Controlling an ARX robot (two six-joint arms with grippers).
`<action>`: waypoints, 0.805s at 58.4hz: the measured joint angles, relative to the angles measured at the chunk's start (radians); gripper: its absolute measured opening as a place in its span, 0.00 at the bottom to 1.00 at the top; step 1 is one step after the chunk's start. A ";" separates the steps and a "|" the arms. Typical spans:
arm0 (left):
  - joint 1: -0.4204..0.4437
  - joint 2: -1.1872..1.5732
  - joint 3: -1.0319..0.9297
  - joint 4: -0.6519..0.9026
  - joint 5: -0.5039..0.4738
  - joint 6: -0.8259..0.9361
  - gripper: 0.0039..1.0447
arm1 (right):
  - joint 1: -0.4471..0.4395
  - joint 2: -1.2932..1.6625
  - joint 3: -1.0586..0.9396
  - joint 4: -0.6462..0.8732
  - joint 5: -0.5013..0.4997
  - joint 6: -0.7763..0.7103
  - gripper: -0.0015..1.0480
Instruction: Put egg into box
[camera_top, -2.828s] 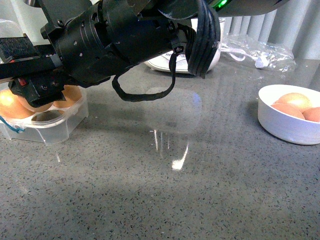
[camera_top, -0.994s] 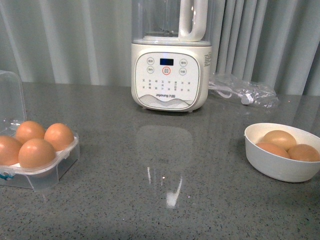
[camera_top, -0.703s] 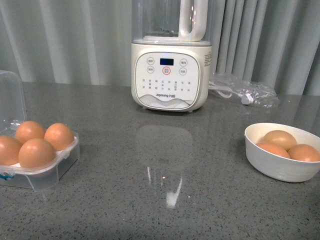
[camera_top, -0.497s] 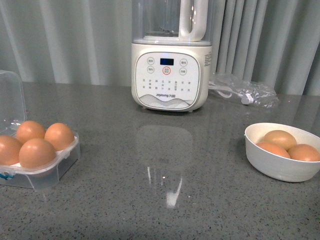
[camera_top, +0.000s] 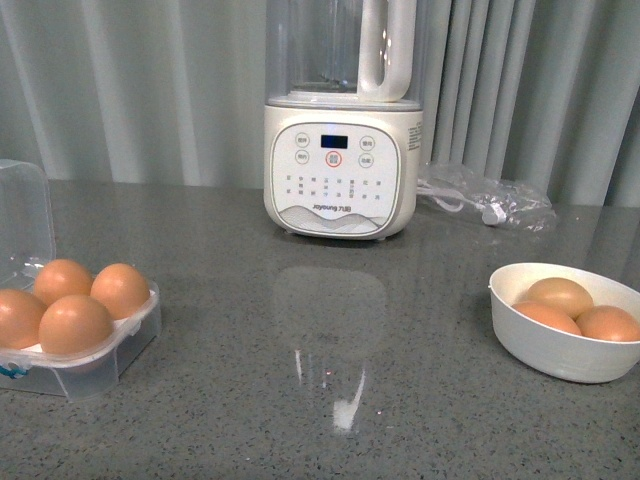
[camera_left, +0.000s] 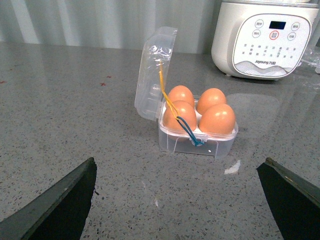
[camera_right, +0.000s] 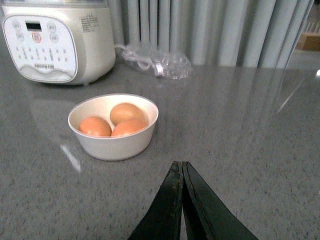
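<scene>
The box (camera_left: 200, 146) sits on the counter (camera_top: 330, 400) with its lid (camera_left: 152, 70) tipped up and back, and each of its four cups holds an egg (camera_left: 218, 118) — so by my reading the placing is done and what remains is to get clear cleanly. The left gripper (camera_left: 180, 161) hangs short of the box, jaws spread wide with nothing between them. The right gripper (camera_right: 180, 165) has its jaws pressed together, empty, pointing toward the bowl (camera_right: 114, 148), where three more eggs lie. Neither arm shows in the front view. To finish well, I would keep the left arm away from the raised lid and from the box's near wall: the case looks light and would likely slide or tip at a nudge, jolting the eggs. No cup is free, so fetching another egg from the bowl would serve nothing — better to leave it. If the lid is to be shut, press it down gently from its top edge, watching that it clears the egg tops.
</scene>
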 joint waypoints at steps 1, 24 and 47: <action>0.000 0.000 0.000 0.000 0.000 0.000 0.94 | 0.000 -0.003 0.000 -0.002 0.000 0.000 0.03; 0.000 0.000 0.000 0.000 0.000 0.000 0.94 | 0.000 -0.143 0.000 -0.138 0.000 0.000 0.03; 0.000 0.000 0.000 0.000 0.000 0.000 0.94 | 0.000 -0.335 0.000 -0.338 -0.002 0.000 0.03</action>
